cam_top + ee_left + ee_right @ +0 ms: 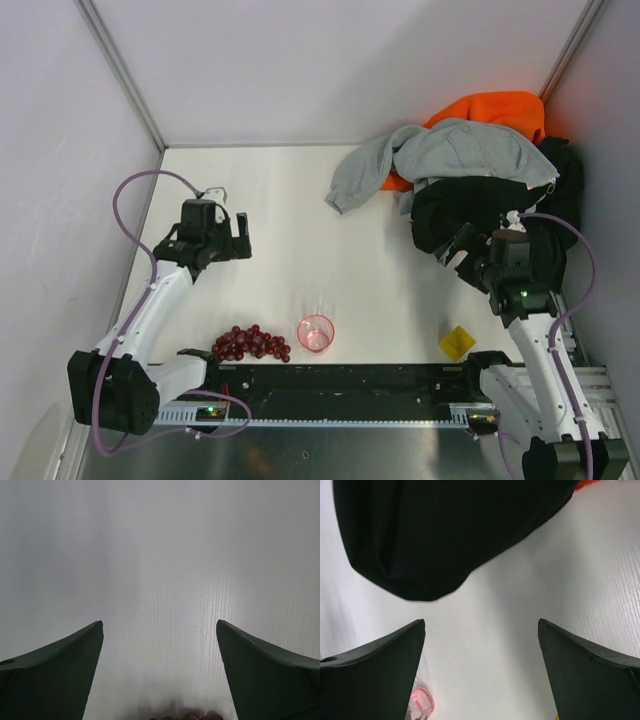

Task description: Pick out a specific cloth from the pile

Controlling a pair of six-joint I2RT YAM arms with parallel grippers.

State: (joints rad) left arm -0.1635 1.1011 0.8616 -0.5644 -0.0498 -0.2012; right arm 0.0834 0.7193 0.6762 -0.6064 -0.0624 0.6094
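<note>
The pile (470, 170) lies at the table's back right: a light grey sweatshirt (450, 155) on top, black cloth (455, 215) under its near side, bright orange cloth (490, 105) behind. A small strip of deeper red-orange cloth (397, 183) shows under the sweatshirt's left edge; the rest is hidden. A sliver of it shows in the right wrist view (581, 485). My right gripper (462, 245) (481, 622) is open and empty, just short of the black cloth (445, 530). My left gripper (230, 225) (160, 625) is open and empty over bare table at the left.
A pink cup (316, 333) (422, 700) stands near the front middle. A bunch of dark red grapes (250, 344) (195, 716) lies left of it. A small yellow object (457, 343) lies at the front right. Walls close in the table at the back and sides.
</note>
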